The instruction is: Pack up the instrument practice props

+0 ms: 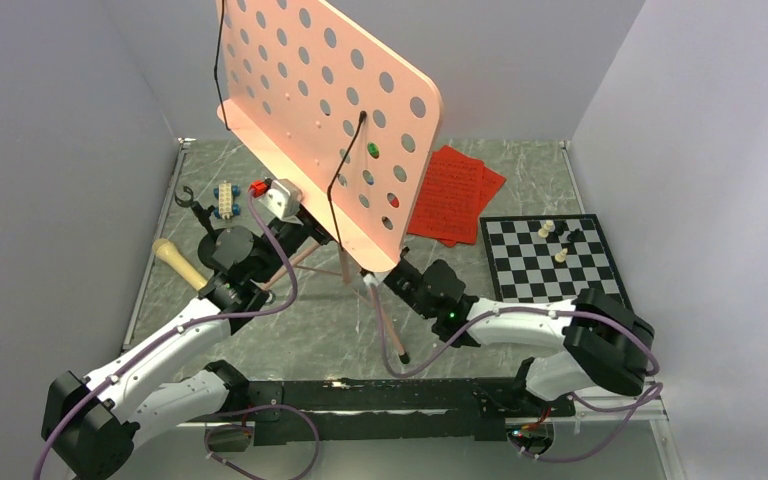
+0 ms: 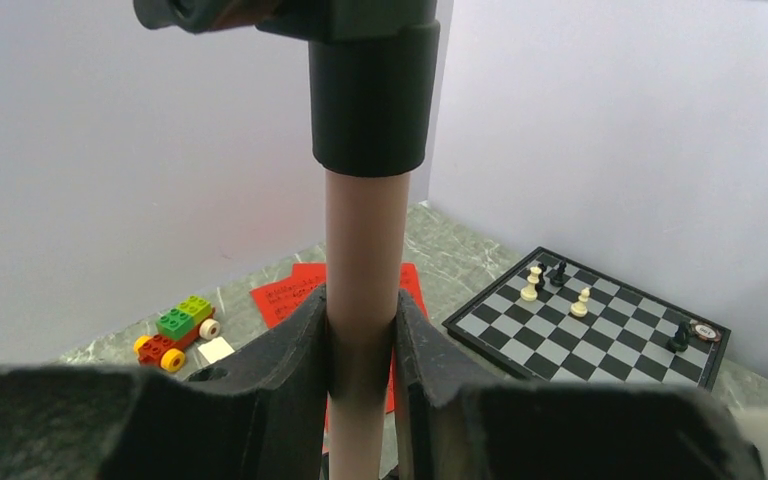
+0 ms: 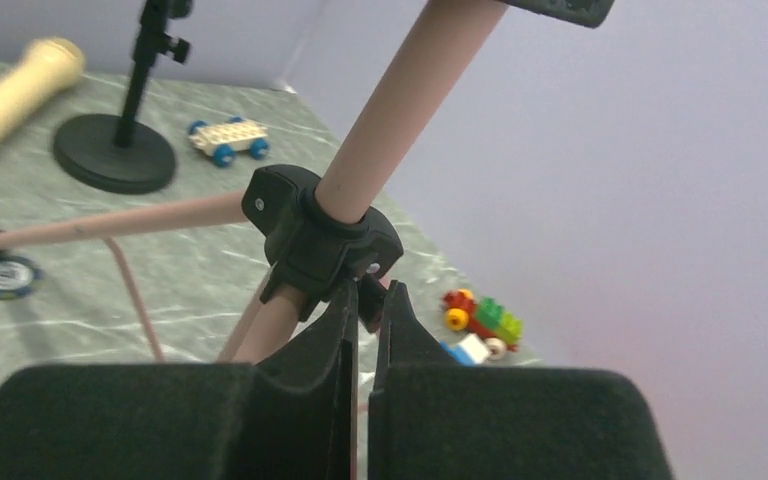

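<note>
Grey marbled tabletop (image 1: 310, 320), white walls: the pink perforated music stand (image 1: 330, 110) stands near the middle, its pole (image 2: 363, 250) clamped between the left gripper's (image 2: 360, 330) fingers. The right gripper (image 3: 363, 320), fingers pressed together, sits just under the black tripod hub (image 3: 325, 235). Red sheet-music pages (image 1: 455, 195) lie beside the chessboard (image 1: 550, 258); the beige microphone (image 1: 180, 265) and black mic stand (image 3: 115, 150) are at left.

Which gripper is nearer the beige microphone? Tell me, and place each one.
Right. The left gripper clamps the music stand pole, right of the microphone; the right gripper sits shut at the leg hub, lower down.
</note>
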Motion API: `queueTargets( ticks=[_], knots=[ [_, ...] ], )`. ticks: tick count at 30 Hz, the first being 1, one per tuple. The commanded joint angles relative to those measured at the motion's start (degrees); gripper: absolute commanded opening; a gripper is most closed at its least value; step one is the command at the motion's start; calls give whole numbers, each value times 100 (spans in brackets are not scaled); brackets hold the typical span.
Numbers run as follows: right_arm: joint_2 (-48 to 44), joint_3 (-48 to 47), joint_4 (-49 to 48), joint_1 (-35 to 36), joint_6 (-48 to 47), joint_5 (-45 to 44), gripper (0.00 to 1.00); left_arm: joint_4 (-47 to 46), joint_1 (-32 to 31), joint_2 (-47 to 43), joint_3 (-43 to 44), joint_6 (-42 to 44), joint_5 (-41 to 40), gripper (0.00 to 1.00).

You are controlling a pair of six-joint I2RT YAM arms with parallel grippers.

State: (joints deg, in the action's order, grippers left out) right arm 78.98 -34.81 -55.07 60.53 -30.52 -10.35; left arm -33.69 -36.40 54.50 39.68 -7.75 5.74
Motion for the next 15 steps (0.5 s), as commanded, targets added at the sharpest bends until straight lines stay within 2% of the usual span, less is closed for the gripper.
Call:
queueTargets(
  ticks=[1,8,10,12,13,15],
  knots=[
    [336,532,-255,406,-1870,-1133,0,324,57,116,63,-152,-243,0],
    [940,886,-1865,547,-3570,-1996,0,355,77,70,-25,-116,-245,0],
    [1099,901,-2257,560,-3768,-2180,0,363,83,94,-26,-151,-220,0],
    [927,838,-2042,585,-3550,-2326,0,364,85,104,-30,-163,-190,0],
    [665,751,-1608,596,-3086,-2334,7,371,82,105,-31,-161,-192,0],
    [2,494,-247,593,-2023,-2145,37,396,89,104,-24,-125,-195,0]
  ],
)
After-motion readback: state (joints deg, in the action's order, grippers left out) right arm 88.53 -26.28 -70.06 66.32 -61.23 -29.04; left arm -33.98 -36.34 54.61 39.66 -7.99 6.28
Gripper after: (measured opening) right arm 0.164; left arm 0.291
